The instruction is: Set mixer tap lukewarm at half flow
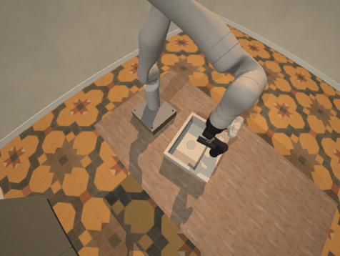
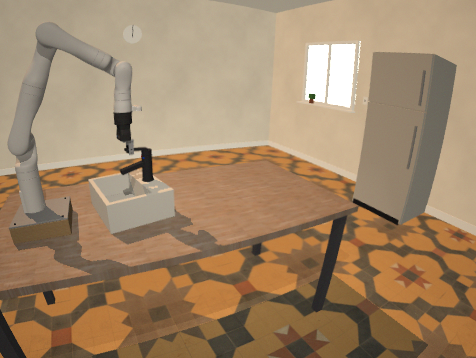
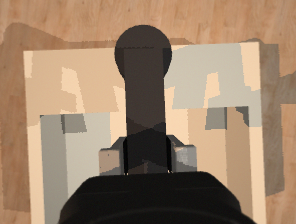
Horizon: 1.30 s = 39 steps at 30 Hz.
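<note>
Now fingers clenched on lever point(image 3: 144, 107) of tap point(image 2: 147, 170), at far rim of sink point(image 2: 131, 210) on worktop point(image 2: 260, 200). Yaw looks centred; lift height unclear. Next: raise lever halfway.

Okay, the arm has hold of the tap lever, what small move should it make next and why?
Probably raise the lever a little toward halfway. The gripper is shut on it, and in the wrist view it lies square to the sink, apparently straight out over the spout, so aim seems set. In the exterior view the lever looks about level, so the tap is likely still off.
</note>
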Available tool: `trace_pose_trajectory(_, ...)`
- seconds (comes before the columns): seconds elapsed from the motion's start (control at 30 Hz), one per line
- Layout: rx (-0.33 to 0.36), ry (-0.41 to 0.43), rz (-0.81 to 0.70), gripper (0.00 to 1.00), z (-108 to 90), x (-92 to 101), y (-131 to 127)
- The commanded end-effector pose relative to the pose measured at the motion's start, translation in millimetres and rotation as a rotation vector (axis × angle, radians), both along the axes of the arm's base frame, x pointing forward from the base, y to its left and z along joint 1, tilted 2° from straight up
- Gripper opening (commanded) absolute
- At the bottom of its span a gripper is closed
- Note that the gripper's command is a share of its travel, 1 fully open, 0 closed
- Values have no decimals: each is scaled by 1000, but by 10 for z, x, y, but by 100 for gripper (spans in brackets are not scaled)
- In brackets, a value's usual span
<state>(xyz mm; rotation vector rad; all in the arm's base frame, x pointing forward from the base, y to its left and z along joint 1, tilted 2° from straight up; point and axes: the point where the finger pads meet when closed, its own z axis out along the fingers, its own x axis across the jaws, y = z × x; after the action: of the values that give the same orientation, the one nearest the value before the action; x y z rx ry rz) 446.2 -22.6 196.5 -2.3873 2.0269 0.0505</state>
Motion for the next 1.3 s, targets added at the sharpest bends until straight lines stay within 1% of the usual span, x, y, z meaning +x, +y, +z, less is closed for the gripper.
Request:
trace_pose_trajectory(0.0,-1,-2,1,0,8,5,-3)
trace_pose_trajectory(0.27,-1,-2,1,0,8,5,-3)
trace_pose_trajectory(0.3,-1,-2,1,100,8,5,-3)
trace_pose_trajectory(1.27,-1,-2,1,100,8,5,-3)
